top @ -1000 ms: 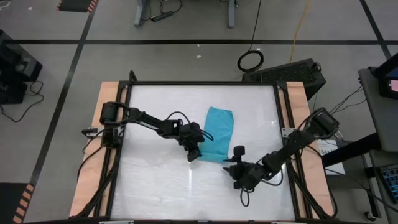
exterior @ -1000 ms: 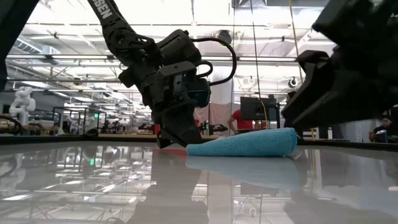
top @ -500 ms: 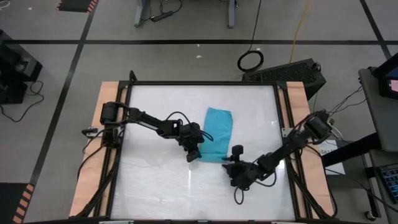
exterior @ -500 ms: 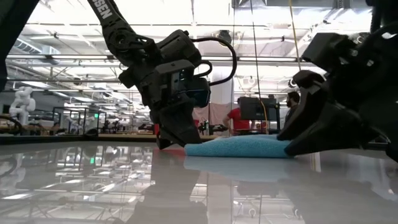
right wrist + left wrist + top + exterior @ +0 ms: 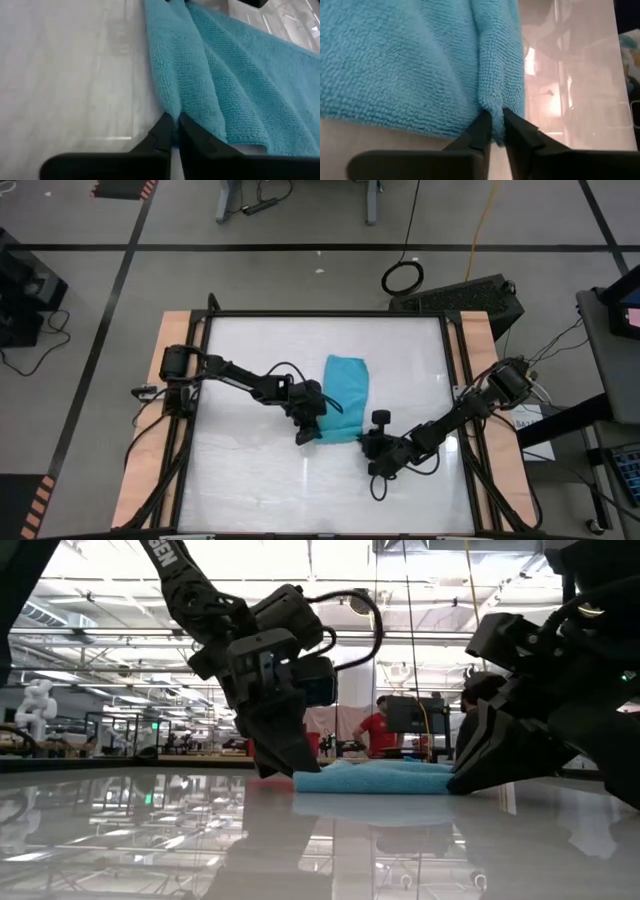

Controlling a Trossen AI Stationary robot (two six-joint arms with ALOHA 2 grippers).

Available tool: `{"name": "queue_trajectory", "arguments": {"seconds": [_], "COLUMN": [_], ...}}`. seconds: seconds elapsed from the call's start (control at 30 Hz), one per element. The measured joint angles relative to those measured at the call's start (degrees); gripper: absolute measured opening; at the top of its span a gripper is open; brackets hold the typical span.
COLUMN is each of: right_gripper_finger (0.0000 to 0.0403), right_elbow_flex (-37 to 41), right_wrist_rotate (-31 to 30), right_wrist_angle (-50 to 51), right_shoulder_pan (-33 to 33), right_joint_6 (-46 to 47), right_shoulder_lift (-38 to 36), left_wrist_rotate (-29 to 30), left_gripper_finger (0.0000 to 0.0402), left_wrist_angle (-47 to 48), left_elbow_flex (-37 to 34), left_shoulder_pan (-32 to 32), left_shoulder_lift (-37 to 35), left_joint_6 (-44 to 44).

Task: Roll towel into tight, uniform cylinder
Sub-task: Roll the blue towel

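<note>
High view: towel (image 5: 345, 397) mid-table; left gripper (image 5: 312, 430), right gripper (image 5: 366, 442) pinching its near corners; bare table (image 5: 250, 480) around.

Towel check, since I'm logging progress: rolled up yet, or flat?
Not rolled: the towel lies low, folded in layers, both grippers pinching its near edge.

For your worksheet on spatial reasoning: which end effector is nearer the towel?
Neither: left end effector pinches one near corner of the towel; right end effector pinches the other.
</note>
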State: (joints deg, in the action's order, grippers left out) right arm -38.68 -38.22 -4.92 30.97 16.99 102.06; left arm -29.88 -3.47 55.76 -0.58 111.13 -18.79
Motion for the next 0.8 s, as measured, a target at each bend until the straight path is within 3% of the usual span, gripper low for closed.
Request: {"name": "queue_trajectory", "arguments": {"seconds": [0.2,0.37,0.47,0.7,0.8], "right_gripper_finger": [0.0010,0.0003,0.0004,0.0004,0.0004], "right_elbow_flex": [0.02,0.11,0.13,0.21,0.24], "right_wrist_rotate": [1.21,3.16,4.26,5.75,7.18], "right_wrist_angle": [0.14,0.07,0.04,-0.53,-0.32], "right_shoulder_pan": [-0.17,-0.57,-0.87,-1.10,-1.46], "right_joint_6": [1.07,2.37,3.98,5.18,6.09], "right_shoulder_lift": [-0.02,-0.04,-0.24,-1.21,-2.06], "left_wrist_rotate": [5.13,19.43,27.92,45.75,49.18], "left_gripper_finger": [0.0128,0.0154,0.0156,0.0157,0.0157], "left_wrist_angle": [2.94,7.86,5.67,-3.39,-5.49], "left_elbow_flex": [-0.06,-0.06,-0.01,-0.01,0.05], "left_shoulder_pan": [1.51,4.88,9.67,21.04,22.14], "left_shoulder_lift": [-4.70,-11.78,-13.96,-8.49,-4.72], "left_joint_6": [5.50,12.52,17.94,36.03,39.07]}}
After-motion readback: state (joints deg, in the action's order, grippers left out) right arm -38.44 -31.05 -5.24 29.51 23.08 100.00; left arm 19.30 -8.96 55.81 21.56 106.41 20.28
